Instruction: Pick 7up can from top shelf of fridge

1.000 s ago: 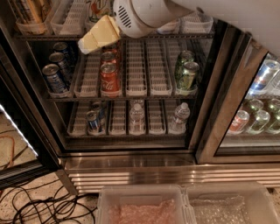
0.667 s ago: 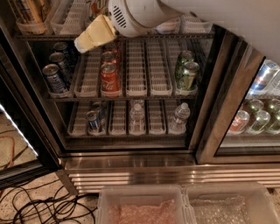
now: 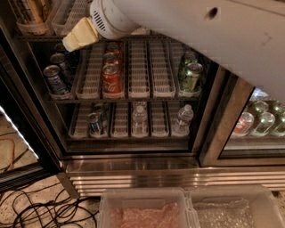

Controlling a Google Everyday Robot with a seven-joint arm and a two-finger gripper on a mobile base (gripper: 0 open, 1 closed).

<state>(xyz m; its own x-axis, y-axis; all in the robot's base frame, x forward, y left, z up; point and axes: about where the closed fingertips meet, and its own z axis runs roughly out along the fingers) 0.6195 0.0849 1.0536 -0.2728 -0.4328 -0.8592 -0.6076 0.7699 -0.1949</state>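
The fridge stands open in front of me, with wire racks and a ribbed steel base. Its top shelf shows at the frame's upper left, lined with white slotted trays. A tall pale can with dark lettering stands at that shelf's left end, cut off by the frame's top; it looks like another drink, not the 7up can. My gripper, cream-coloured at the end of the white arm, hangs at the front edge of the top shelf, right of and slightly below that can, not touching it.
The middle rack holds a red cola can, blue cans at the left and green cans at the right. The lower rack holds water bottles. Two plastic bins and cables lie on the floor.
My gripper has moved left along the front of the top shelf, closer to the tall pale can. The cans and bottles have not moved.
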